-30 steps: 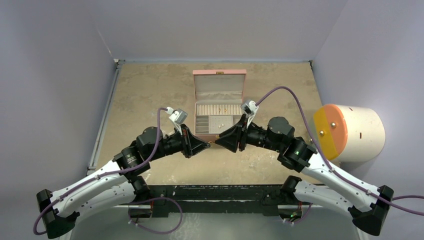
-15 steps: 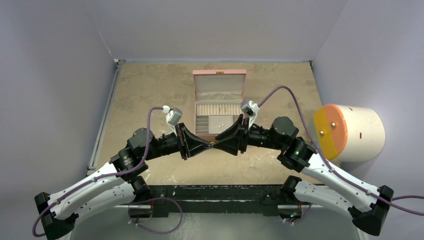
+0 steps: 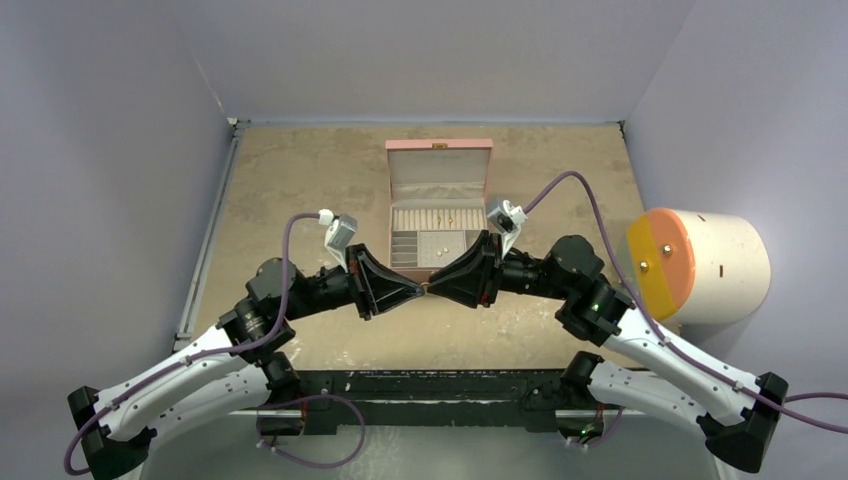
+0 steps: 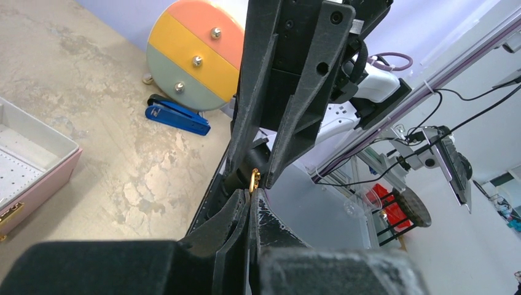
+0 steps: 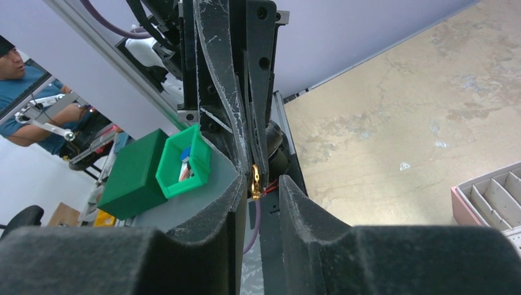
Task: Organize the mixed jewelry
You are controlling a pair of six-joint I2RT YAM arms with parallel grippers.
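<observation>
A: Your left gripper (image 4: pixel 252 195) has its two fingers pressed together on a small gold piece (image 4: pixel 254 179). The piece sits at the very tips and sticks out a little past them.

B: Yes, and your right gripper (image 5: pixel 263 182) meets it tip to tip. Its fingers stand apart, one on each side of that small gold piece. Whether a pad touches the gold, I cannot tell you.

A: From above you see both grippers pointing at each other, nose to nose, just at the near side of the pink box (image 3: pixel 439 146).

B: The box stands open. In its beige compartments you have more of the mixed jewelry (image 3: pixel 441 246): some tiny gold bits in the row of rolls, and a few pale ones in the square compartment in front of it. They are too small to name one by one.

A: The box is on the sand-coloured table (image 3: pixel 300 180), about the middle, toward the far side. To your right, at the table's edge, a white cylinder (image 3: pixel 715 265) lies on its side, its round face in orange, yellow and pale green bands.

B: Just beside that cylinder, your left wrist camera shows a blue stapler (image 4: pixel 177 118) on the table.
</observation>
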